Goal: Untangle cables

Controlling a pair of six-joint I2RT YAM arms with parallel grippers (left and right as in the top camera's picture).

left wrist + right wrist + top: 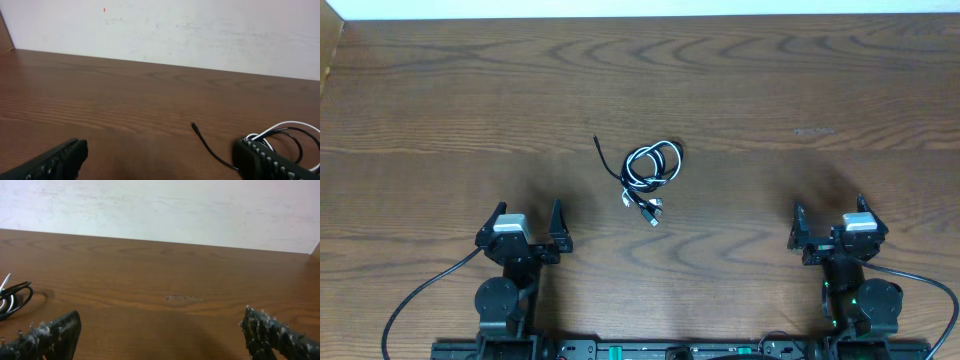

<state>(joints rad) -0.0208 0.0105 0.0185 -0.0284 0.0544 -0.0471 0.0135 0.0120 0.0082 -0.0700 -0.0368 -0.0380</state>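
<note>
Black cable (638, 163), white cable (653, 172), brown woodgrain table (770, 90).
</note>
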